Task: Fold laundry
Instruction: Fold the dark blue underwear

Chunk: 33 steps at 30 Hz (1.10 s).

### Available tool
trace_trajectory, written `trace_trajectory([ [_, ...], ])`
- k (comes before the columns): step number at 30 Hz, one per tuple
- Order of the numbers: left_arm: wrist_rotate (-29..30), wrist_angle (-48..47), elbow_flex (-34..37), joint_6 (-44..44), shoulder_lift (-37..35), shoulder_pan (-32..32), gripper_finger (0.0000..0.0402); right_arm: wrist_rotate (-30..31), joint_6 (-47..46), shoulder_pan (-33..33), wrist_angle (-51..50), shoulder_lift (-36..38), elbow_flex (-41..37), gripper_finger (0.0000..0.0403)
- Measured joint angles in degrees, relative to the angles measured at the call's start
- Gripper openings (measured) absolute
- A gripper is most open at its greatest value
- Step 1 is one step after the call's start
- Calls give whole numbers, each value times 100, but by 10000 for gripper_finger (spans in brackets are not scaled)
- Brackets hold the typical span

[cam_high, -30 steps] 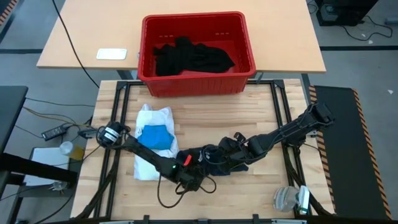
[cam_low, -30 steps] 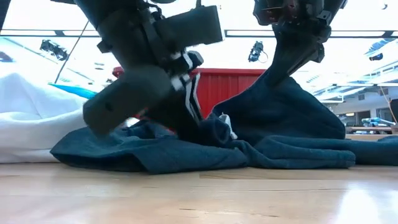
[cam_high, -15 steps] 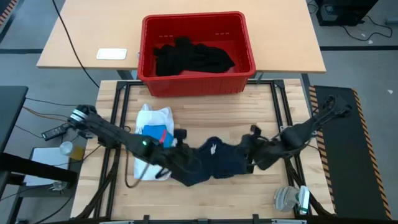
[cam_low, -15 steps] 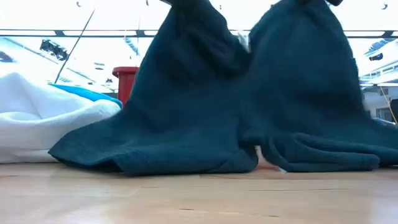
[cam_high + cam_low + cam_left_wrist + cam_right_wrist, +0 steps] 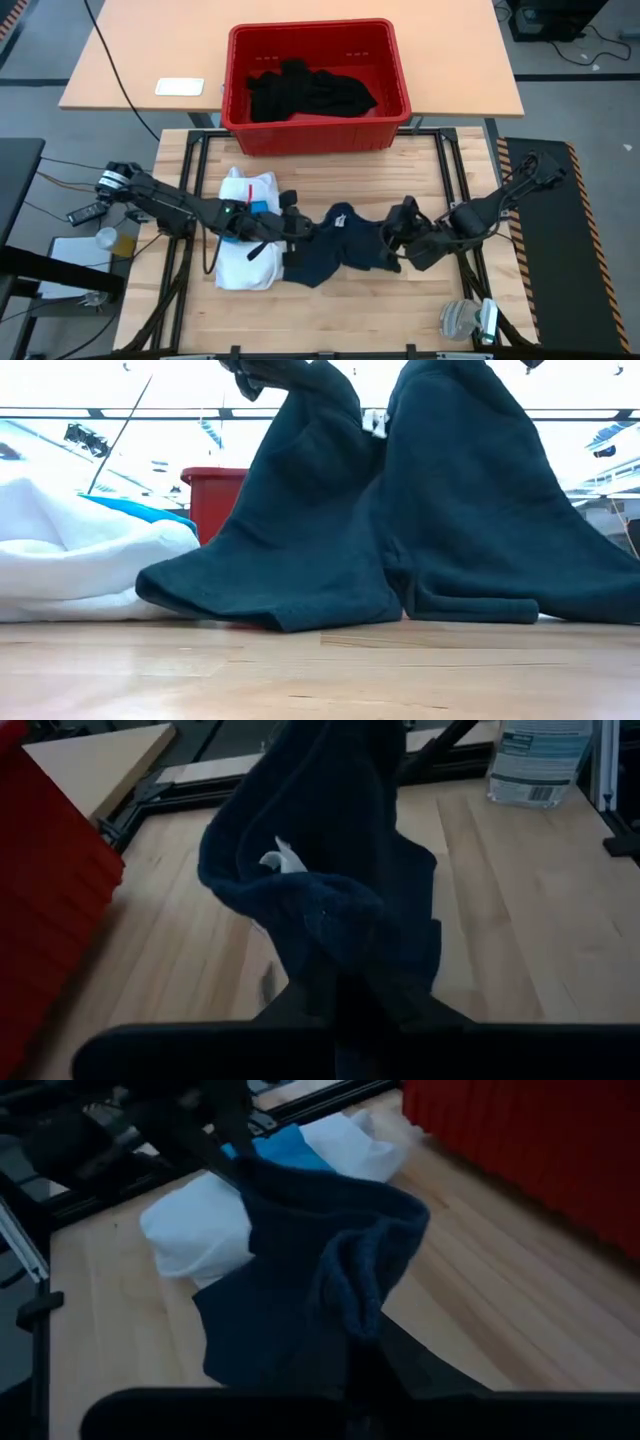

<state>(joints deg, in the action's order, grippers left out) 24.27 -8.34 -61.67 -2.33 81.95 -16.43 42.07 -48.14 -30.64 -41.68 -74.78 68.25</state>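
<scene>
Across the middle of the wooden surface (image 5: pixel 440 170) a dark navy garment (image 5: pixel 335 250) hangs stretched between the two arms, its upper edge lifted and its lower folds resting on the boards toward the near edge. At the far edge stands a red crate (image 5: pixel 318 85) with a heap of black garments (image 5: pixel 310 92) inside. Near the left edge lies a white shirt (image 5: pixel 245 262), crumpled, with a small bright blue piece (image 5: pixel 135 510) on top of it — the left arm reaches over both.

Left end effector (image 5: pixel 292 228) is closed on the left part of the navy garment's raised edge; the left wrist view shows the cloth bunched between its dark fingers, a small white tag (image 5: pixel 283 859) showing on the fold. Right end effector (image 5: pixel 398 232) is closed on the right part of the same edge — cloth gathered between its fingers in the right wrist view. From table height, the garment drapes as two tall folds with its hem touching the wood.
</scene>
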Motion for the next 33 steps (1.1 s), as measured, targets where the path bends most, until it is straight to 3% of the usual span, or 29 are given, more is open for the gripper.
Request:
trace_trajectory([
  [5, -10, 213, 46, -103, -2, -33, 16, 335, -96, 139, 257, -105, -1, 21],
  [14, -63, 1133, 46, 47, 0, -262, 16, -101, 726, 234, 1502, -702, -2, 23],
  [27, -99, 1522, 44, 498, 59, -450, 16, -272, 2006, 167, 3075, -1022, -2, 28],
  [33, -523, 1504, 44, 477, 59, -442, 34, -280, 2279, 167, 3219, -1051, -2, 48],
])
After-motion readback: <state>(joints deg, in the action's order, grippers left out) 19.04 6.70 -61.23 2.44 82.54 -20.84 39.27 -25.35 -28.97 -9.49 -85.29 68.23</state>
